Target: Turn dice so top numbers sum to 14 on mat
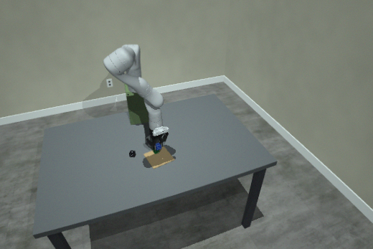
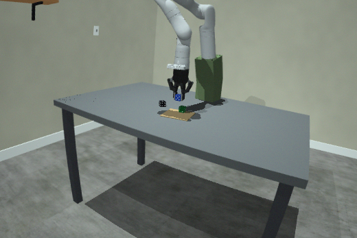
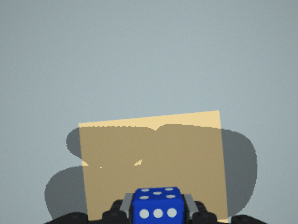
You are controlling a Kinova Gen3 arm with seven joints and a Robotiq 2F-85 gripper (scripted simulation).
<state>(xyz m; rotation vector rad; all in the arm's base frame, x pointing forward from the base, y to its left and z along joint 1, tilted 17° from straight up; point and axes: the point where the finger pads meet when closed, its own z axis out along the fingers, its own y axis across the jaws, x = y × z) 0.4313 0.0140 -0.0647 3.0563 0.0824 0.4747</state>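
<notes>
Grey table (image 1: pixel 215 130) (image 2: pixel 254 132) — jaws (image 1: pixel 156 146) (image 2: pixel 178 97) part-open, pinching blue die (image 1: pixel 158 146) (image 2: pixel 178 97) (image 3: pixel 158 207) — above tan mat (image 1: pixel 163 159) (image 2: pixel 175 115) (image 3: pixel 150 150).

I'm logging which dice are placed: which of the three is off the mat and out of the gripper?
The black die; it alone sits on bare tabletop.

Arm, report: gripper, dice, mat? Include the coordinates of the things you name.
Black two-finger gripper (image 1: pixel 158 147) (image 2: pixel 178 98) (image 3: pixel 158 207) shut on blue cubic die (image 1: pixel 158 146) (image 2: pixel 178 97) (image 3: pixel 158 210), raised. Green cubic die (image 1: pixel 156 151) (image 2: pixel 182 109) on tan rectangular mat (image 1: pixel 163 159) (image 2: pixel 175 115) (image 3: pixel 150 150); black cubic die (image 1: pixel 132 153) (image 2: pixel 162 103) off it.

The blue die (image 1: pixel 158 146) (image 2: pixel 178 97) (image 3: pixel 158 207) looks like smooth plastic. The 1 tan mat (image 1: pixel 161 158) (image 2: pixel 177 114) (image 3: pixel 150 150) looks flat and matt. The gray table top (image 1: pixel 107 177) (image 2: pixel 240 135) (image 3: pixel 150 60) looks matt.
</notes>
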